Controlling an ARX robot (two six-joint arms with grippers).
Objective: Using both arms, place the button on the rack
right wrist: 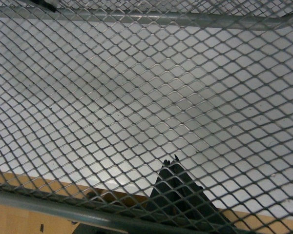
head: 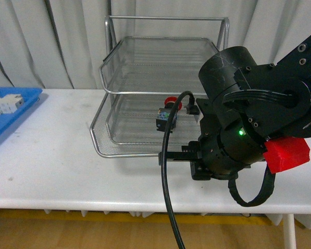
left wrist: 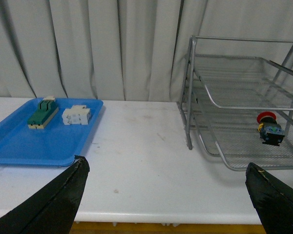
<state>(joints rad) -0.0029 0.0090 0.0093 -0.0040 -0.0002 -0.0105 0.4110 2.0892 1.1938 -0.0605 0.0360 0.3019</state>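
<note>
Button [head: 168, 110]: lies on the rack's [head: 106, 149] lowest tray.
Left claw [left wrist: 166, 195]: wide, away from rack.
Right claw: shut.

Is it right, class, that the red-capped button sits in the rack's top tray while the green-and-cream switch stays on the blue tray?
Not quite. The button lies in a lower tray of the rack, beneath the top tray, as the left wrist view shows. The green-and-cream switch is on the blue tray.
</note>
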